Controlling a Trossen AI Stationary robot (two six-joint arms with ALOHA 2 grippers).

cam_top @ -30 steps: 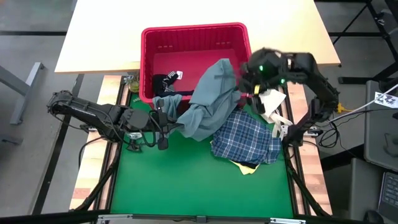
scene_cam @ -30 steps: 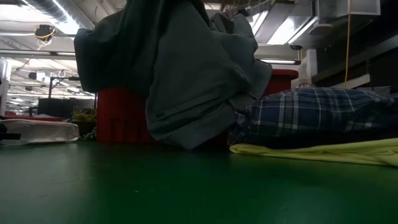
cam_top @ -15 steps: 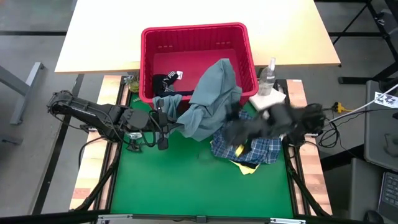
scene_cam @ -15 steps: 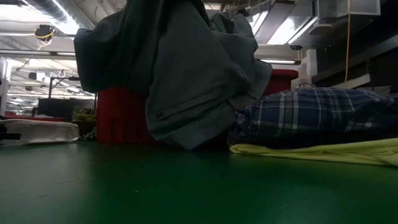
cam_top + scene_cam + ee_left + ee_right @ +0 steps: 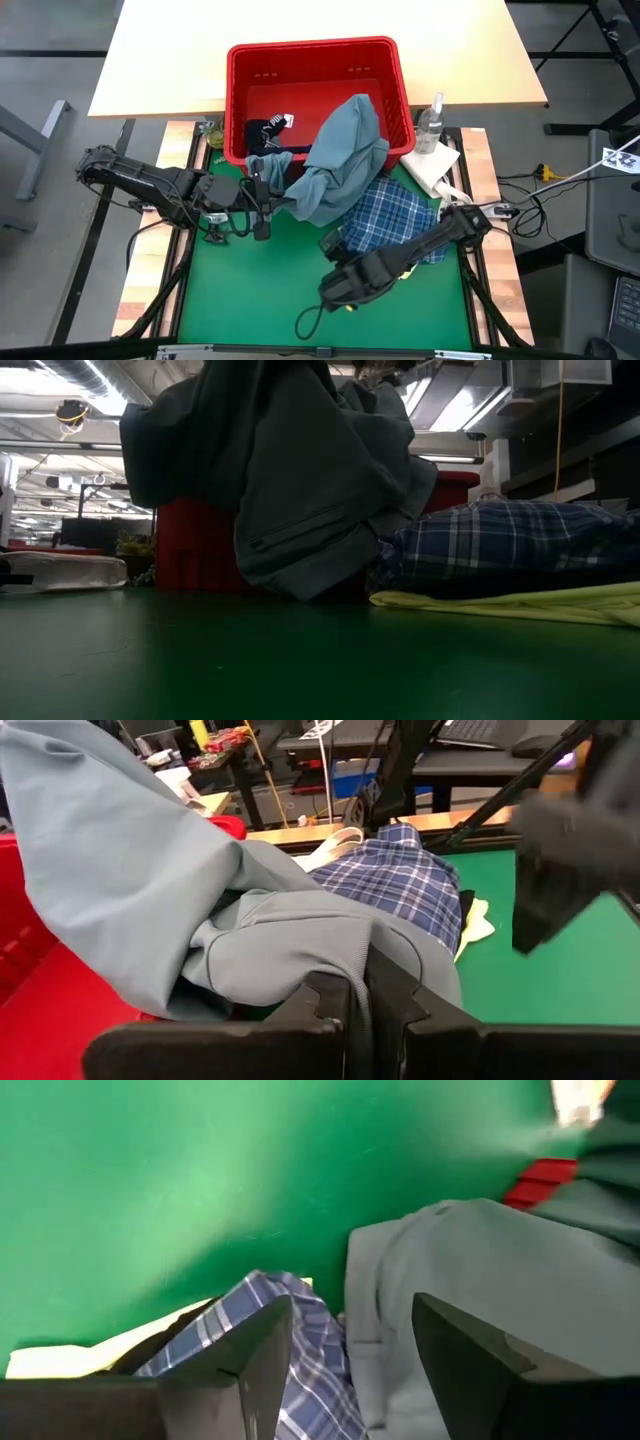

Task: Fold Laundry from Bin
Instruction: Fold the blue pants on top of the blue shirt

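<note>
A large grey-blue soft garment (image 5: 335, 160) drapes over the front rim of the rectangular red plastic bin with slotted walls (image 5: 313, 60), its lower end trailing onto the green mat of the bench (image 5: 250, 290). My left end effector (image 5: 262, 205) is clamped shut on that trailing hem, with the garment rising away from it toward the bin. A dark navy garment (image 5: 265, 132) lies inside the bin, beyond my left end effector. A blue-white plaid shirt (image 5: 395, 215) sits crumpled on the mat beside the grey-blue garment, on top of a small yellow garment (image 5: 478, 920) whose edge peeks out beneath it. My right end effector (image 5: 340, 285) hovers low over the mat just in front of the plaid shirt, fingers (image 5: 265, 1350) spread wide, gripping nothing. Behind my right arm, a folded white cloth item with straps and a clear plastic spray bottle (image 5: 432, 118) stand next to the bin.
</note>
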